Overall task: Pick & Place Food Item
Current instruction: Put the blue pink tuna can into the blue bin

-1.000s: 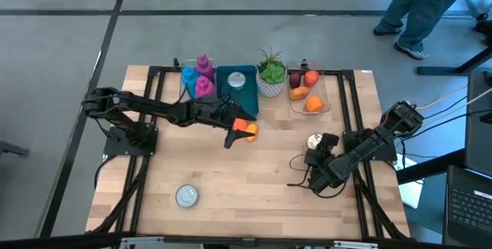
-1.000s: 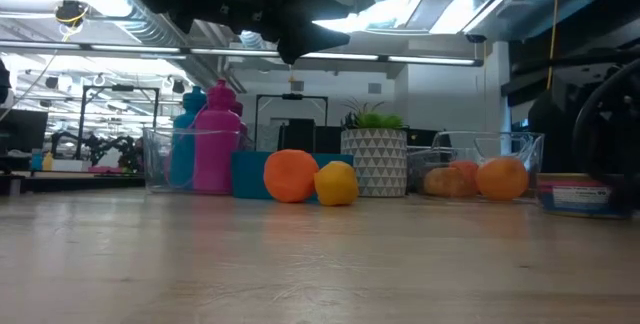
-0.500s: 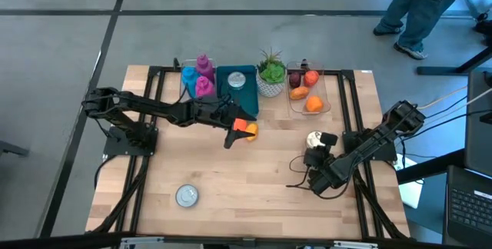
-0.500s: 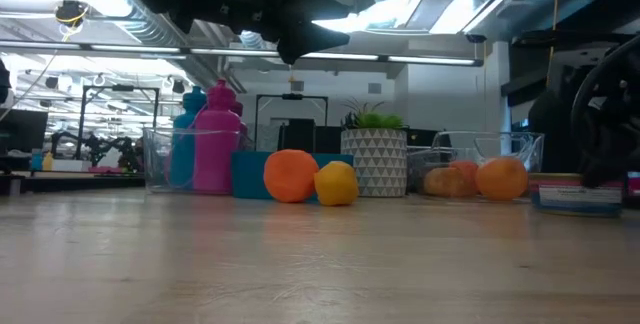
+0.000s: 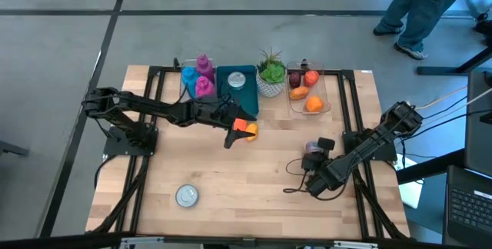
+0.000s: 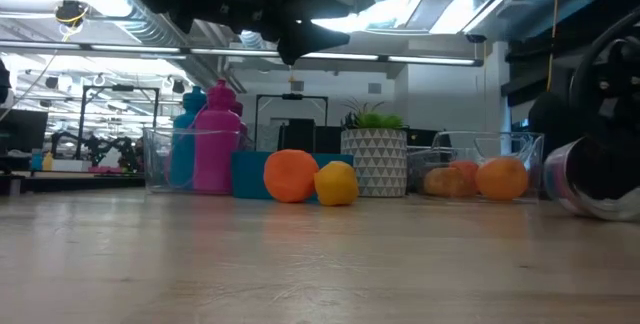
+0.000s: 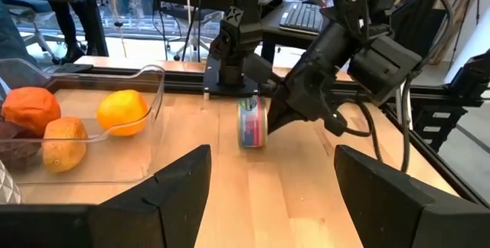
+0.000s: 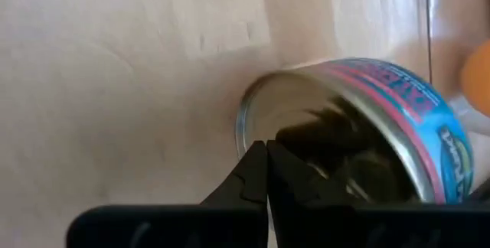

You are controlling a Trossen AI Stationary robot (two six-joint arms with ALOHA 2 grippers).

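Note:
A tin can (image 5: 313, 150) with a pink and blue label stands tipped up on its edge at the table's right, its metal end face turned to the right wrist camera (image 8: 367, 118). My right gripper (image 5: 311, 161) is shut, and its tips are at that face. An orange (image 6: 291, 176) and a lemon (image 6: 336, 183) rest on the table near the middle. My left gripper (image 7: 268, 202) hangs open above and beside them, with nothing between its fingers. My right gripper's shut fingertips (image 8: 254, 164) meet the can's metal end face close to its rim (image 8: 260, 122). They slant down at it from the table's near right. The can (image 7: 251, 122) stands on its edge on the table. Whether the rim is pinched, I cannot tell.
Along the far edge stand a clear bin of fruit (image 5: 307, 91), a potted plant (image 5: 270, 76), a teal box (image 5: 237, 84) and a bin with pink and blue bottles (image 5: 198, 76). Another can (image 5: 187, 195) lies near the front left. A person (image 5: 430, 3) stands beyond the table.
My right gripper has shut at the can. The can lay flat with its lid up before and has tipped up onto its edge, shifting a little toward the table's near edge.

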